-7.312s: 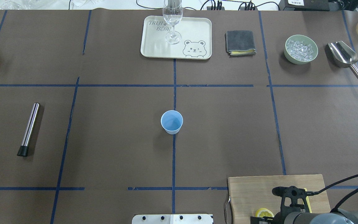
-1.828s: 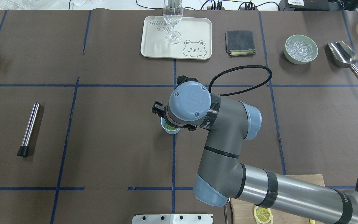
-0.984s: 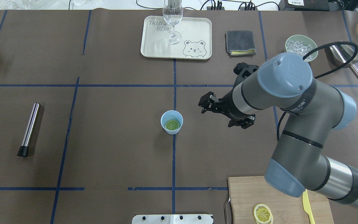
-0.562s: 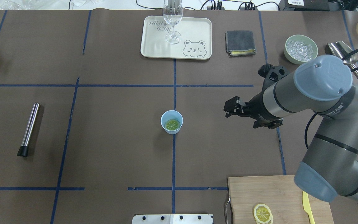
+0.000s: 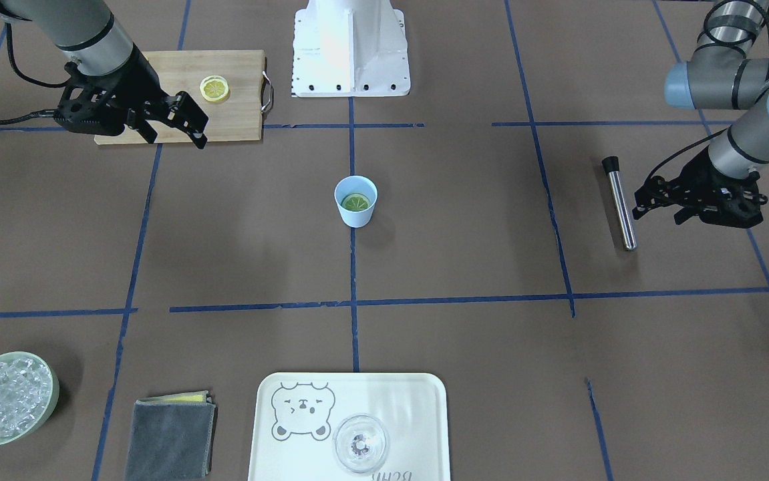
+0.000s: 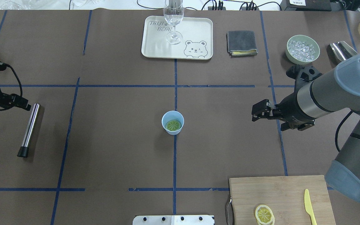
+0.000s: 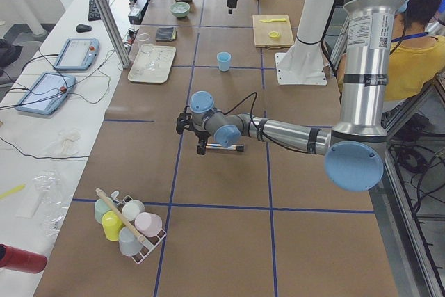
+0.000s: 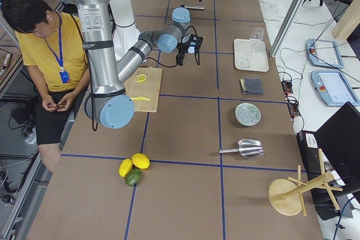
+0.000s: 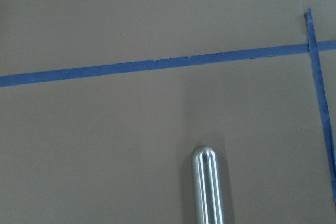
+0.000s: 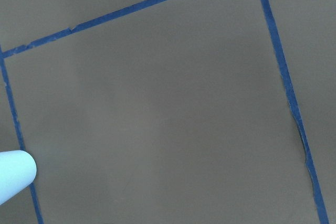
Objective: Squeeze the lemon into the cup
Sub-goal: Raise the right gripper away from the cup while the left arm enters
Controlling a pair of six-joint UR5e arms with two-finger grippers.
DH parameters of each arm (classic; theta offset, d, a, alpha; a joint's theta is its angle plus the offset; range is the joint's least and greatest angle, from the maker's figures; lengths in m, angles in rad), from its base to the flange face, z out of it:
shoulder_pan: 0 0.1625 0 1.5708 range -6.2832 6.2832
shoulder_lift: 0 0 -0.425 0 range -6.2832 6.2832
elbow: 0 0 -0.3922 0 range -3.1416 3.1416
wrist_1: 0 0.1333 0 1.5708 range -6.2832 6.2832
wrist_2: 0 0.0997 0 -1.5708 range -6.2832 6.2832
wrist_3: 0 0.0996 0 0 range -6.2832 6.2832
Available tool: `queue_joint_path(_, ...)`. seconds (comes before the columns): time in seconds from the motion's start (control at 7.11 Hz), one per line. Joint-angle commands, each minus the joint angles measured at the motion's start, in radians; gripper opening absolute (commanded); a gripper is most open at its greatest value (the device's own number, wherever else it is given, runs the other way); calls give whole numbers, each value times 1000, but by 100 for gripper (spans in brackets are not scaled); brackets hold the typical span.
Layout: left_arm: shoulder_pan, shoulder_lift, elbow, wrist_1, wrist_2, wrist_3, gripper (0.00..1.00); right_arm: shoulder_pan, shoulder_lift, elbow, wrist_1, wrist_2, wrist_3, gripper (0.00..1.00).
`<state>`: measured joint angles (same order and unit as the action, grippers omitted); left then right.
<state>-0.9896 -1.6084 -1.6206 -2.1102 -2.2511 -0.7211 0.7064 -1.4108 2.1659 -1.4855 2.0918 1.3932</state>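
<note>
Inside the cup (image 6: pixel 173 132), down near its base, lies the lemon (image 6: pixel 173 125). Its cut face is up with the segment lines showing, and it looks greenish against the blue wall. The cup stands upright on the counter (image 6: pixel 117 140), and nothing touches it.

You have the right arm (image 6: pixel 311 100) well away from the cup on the robot's right. Its jaws are spread wide with nothing between them. The left arm (image 5: pixel 731 150) is far off on the cup's other side, its jaws just beside one end of the steel rod (image 6: pixel 30 129). Those jaws are parted wide.

Treat the lemon as a light, stiff toy piece with a smooth rind that may slip under a hard pinch. It is narrower than the cup's mouth, so it probably sits loose rather than wedged. If you must take it again, come straight down into the mouth and close across the rind on opposite sides, not on the flat face.

The cup is likely the touchier item. It is thin, light plastic on a narrow base, so a jaw brushing the rim could tip it or slide it. If you need to steady it, take hold low on the wall.
</note>
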Motion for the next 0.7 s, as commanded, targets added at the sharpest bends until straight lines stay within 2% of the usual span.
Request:
queue_joint_path(0.0,37,-68,95,6,2,-73,88,4,-2,3,1,10,-16,100)
queue_joint_path(0.28,54,-73,99,4,14,-63,87,2,0,0,1,10,-17,100)
queue_joint_path(0.42,63,-70,97,6,48,-61,82,4,-2,2,1,10,-17,100)
queue_joint_path(0.56,68,-67,97,6,53,-61,71,5,0,0,1,8,-17,100)
